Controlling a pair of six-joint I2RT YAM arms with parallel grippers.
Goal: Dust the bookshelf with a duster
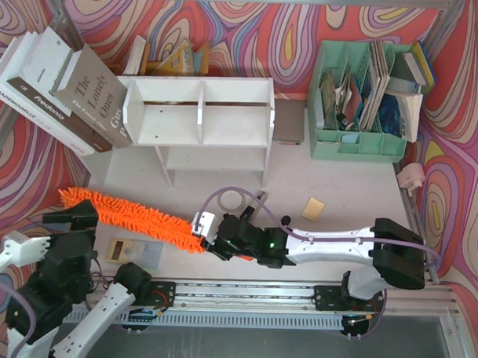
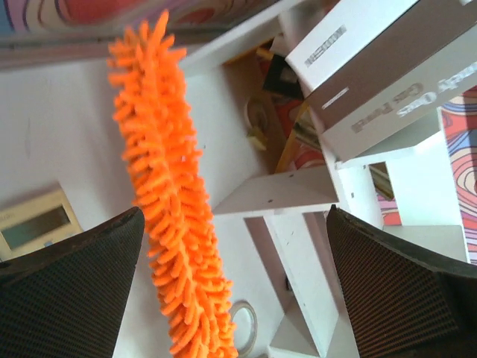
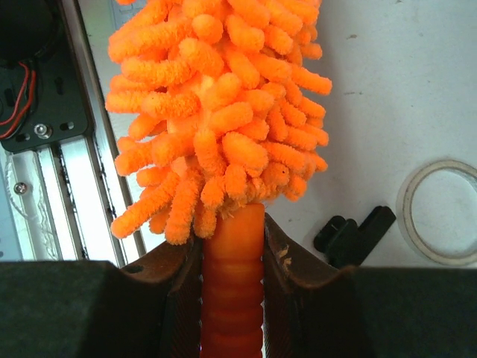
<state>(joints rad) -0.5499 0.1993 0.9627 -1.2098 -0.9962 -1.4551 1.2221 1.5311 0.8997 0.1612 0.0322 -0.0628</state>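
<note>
Duster (image 1: 136, 215): stretched low across near tabletop (image 1: 302, 181), in front of bookshelf (image 1: 198, 115) and apart from it. Long axis diagonal in top view: fluffy head toward far left, handle (image 3: 231, 298) toward near centre.

Right arm (image 1: 331, 243): extended leftward along near edge, held low, wrist at centre. Right jaws: closed on handle just behind the head.

Left arm (image 1: 55, 275): folded back at near-left corner, wrist aimed toward bookshelf. Left jaws: fully spread, holding nothing; head seen between them in wrist view, not touched.

Tape ring (image 1: 230, 199): flat on tabletop just beyond right wrist.
</note>
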